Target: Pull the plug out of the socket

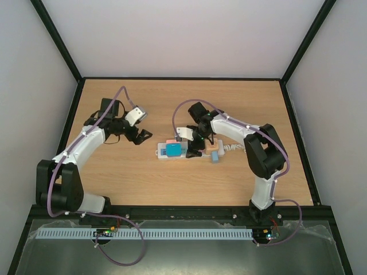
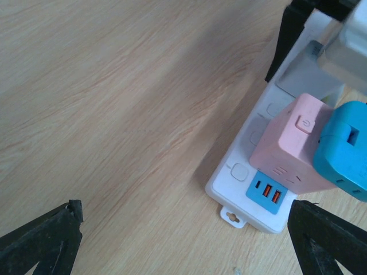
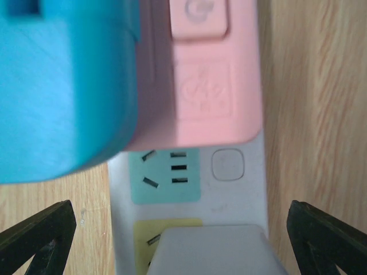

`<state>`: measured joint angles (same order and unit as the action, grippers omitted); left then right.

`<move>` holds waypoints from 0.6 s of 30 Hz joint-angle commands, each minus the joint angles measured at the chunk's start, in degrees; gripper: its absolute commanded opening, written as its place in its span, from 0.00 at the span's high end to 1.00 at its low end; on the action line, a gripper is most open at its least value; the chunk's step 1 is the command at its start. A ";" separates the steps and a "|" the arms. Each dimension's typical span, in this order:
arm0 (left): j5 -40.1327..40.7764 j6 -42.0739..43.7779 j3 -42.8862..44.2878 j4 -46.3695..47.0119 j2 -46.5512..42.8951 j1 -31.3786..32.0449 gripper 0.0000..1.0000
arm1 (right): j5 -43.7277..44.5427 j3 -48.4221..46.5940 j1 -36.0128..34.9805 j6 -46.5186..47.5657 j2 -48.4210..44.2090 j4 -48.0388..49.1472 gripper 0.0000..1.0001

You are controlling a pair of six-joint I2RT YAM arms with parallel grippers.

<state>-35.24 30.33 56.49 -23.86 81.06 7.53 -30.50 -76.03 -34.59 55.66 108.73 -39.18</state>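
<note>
the socket [image 1: 162,152] lies on the table [image 1: 114,177]. right gripper [image 3: 183,243] hangs spread over the grey plug [image 3: 212,252] on its yellow outlet [image 3: 144,229], left gripper [image 1: 141,136] spread off its left end. plug looks hard, slick: pinch its flat sides.

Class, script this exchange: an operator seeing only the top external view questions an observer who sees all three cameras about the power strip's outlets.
Operator: Under the right gripper, is any outlet free?
Observer: Yes. The right wrist view shows the green outlet empty, slots bare.
Operator: And the next one along?
Observer: A pale block, likely the plug, covers most of the yellow outlet.
</note>
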 commanded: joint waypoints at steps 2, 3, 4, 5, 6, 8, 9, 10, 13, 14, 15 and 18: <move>-0.62 5.41 -3.32 2.76 -2.90 1.46 0.00 | -4.43 -1.20 0.59 -1.73 -4.39 1.49 0.02; -1.29 7.44 -3.52 2.31 -3.00 2.08 0.00 | -5.04 -1.10 0.58 -1.65 -4.66 1.65 0.02; -1.72 9.12 -3.89 2.23 -3.27 2.83 0.00 | -5.88 -0.74 0.65 -1.69 -4.79 1.89 0.02; -1.97 11.08 -4.33 2.22 -3.59 4.02 0.00 | -6.77 -0.26 0.78 -1.69 -5.28 2.35 0.02; -1.94 12.83 -4.89 2.47 -4.07 5.16 0.00 | -7.94 0.72 0.95 -1.69 -5.77 3.24 0.02; -2.16 15.03 -5.95 3.64 -4.41 6.79 0.00 | -10.15 3.41 1.25 -1.69 -7.26 5.78 0.02; -2.19 15.41 -6.61 4.86 -4.37 7.31 0.00 | -11.16 5.13 1.23 -1.77 -8.13 7.54 0.02; -2.15 15.82 -7.18 5.96 -4.33 7.84 0.00 | -11.94 6.76 1.27 -1.97 -9.14 9.49 0.02; -1.16 17.58 -8.17 8.88 -4.08 10.23 0.00 | -14.41 11.30 1.28 -3.61 -11.17 15.35 0.02; -0.99 17.96 -8.40 9.76 -4.07 10.99 0.00 | -15.07 11.83 1.30 -4.26 -11.23 16.25 0.02; -1.01 18.45 -8.86 10.68 -4.19 11.66 0.00 | -15.62 12.46 1.28 -5.19 -11.02 17.30 0.02; -3.14 21.75 -11.48 12.28 -5.36 12.33 0.00 | -16.91 14.46 1.28 -8.08 -10.86 22.27 0.02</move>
<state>-35.73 46.33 47.83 -15.88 77.69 18.90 -43.46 -64.10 -33.54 51.68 98.74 -25.36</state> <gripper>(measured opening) 0.996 0.983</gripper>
